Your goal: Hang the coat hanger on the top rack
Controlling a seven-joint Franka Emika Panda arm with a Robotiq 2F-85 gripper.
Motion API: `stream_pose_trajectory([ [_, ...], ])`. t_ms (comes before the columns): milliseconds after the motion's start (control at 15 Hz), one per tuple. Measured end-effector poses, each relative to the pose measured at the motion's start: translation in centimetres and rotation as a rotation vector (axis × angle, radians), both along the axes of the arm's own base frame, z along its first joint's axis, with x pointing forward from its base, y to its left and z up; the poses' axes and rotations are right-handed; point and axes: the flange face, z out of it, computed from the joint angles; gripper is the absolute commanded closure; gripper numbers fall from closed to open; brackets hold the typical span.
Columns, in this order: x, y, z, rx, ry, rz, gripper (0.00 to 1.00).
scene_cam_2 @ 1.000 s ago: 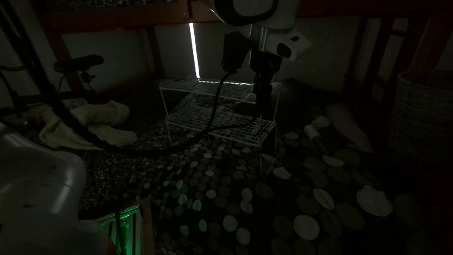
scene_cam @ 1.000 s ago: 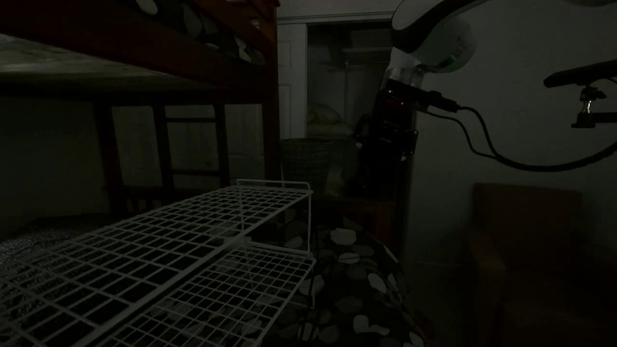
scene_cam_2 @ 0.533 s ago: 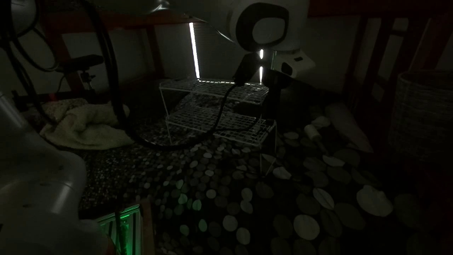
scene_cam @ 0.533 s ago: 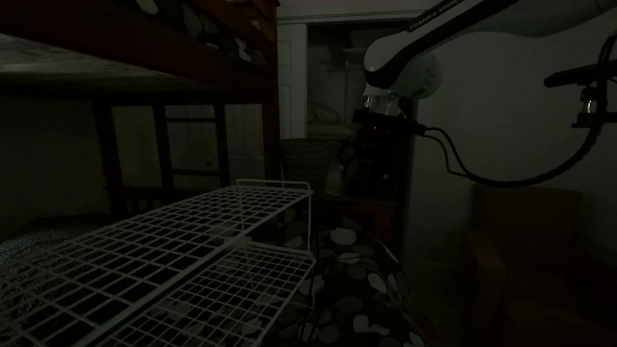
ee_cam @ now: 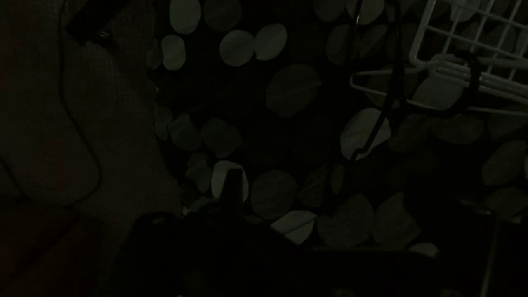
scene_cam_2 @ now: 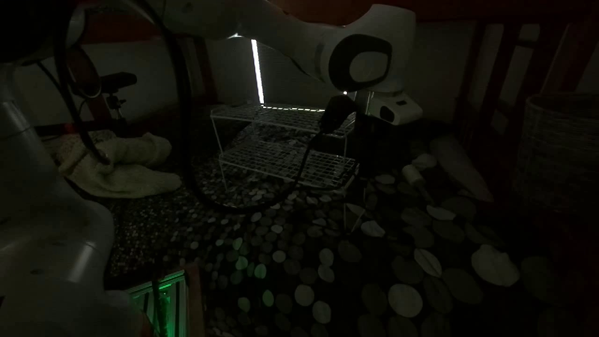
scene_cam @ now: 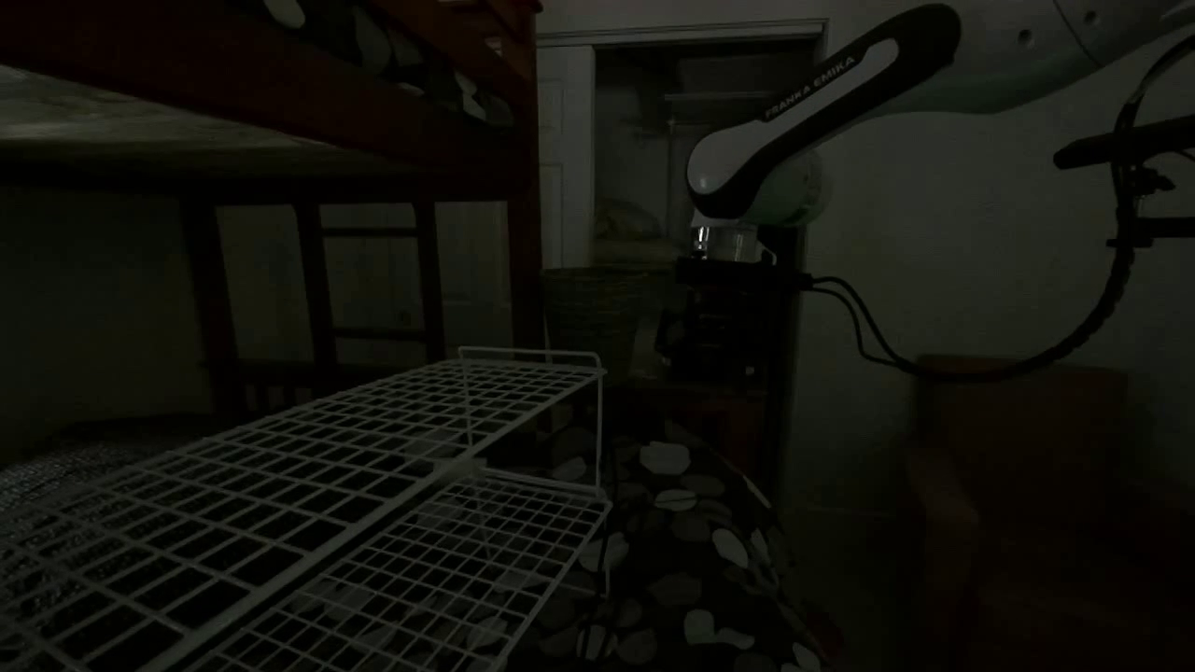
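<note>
Coat hanger (ee_cam: 399,84), dark, hooked onto white rack (ee_cam: 421,33).

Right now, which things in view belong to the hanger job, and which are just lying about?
Part of the job:
top rack, the uppermost white wire tier
coat hanger, likely the dark hooked shape in the wrist view; too dim to be sure

Just lying about, it seems:
crumpled pale cloth
woven basket
armchair
small pale cylinder

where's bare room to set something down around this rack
The top rack looks bare up to its raised end rail. Patterned cloth also shows between the lower tier and green-lit frame. Crowded: the wire corner beside a dark hook, and where the cable passes before the lower tier.
</note>
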Motion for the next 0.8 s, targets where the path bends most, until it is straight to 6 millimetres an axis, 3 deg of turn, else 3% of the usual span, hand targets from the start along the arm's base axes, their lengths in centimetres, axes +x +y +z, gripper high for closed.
stream_pose_trajectory([
  [200,0.0,0.1,0.3,0.000,-0.006,0.001,0.00],
  [333,0.2,0.1,-0.6,-0.012,0.039,-0.046,0.00],
  [800,4.3,2.6,-7.2,-0.111,0.188,-0.215,0.00],
])
